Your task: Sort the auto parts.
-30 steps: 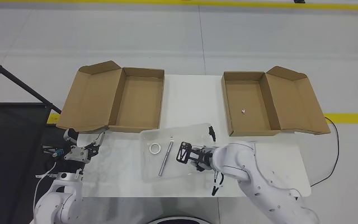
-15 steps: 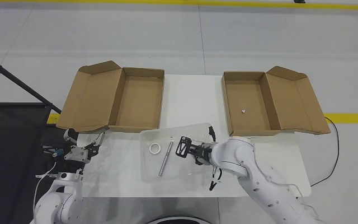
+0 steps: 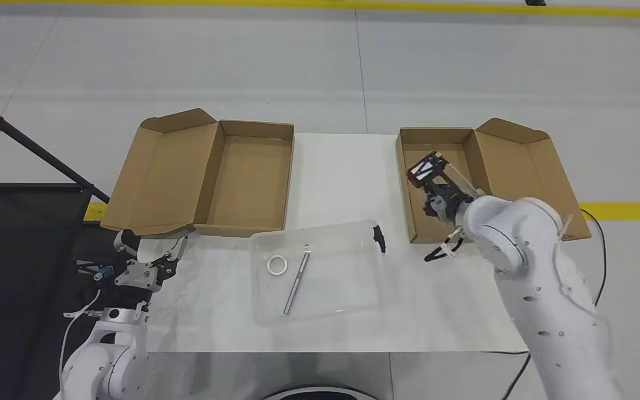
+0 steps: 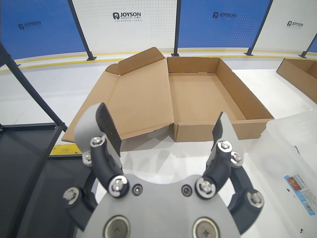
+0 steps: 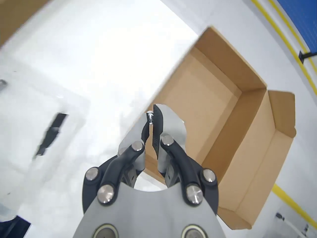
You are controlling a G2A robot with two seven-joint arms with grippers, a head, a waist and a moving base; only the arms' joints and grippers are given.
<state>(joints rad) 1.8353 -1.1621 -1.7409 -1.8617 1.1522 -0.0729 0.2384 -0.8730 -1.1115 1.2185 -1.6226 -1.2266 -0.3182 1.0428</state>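
The right tool (image 5: pixel 151 122) is pinched shut on a small silver screw (image 5: pixel 150 116), which sits at its very fingertips above the right cardboard box (image 3: pixel 445 215). The screw is too small to tell its axis. In the clear bin (image 3: pixel 365 300) a metal rod (image 3: pixel 295 283) lies near-to-far beside a white ring (image 3: pixel 276 264). The left tool (image 4: pixel 163 127) stands wide open near the left cardboard box (image 4: pixel 198 87).
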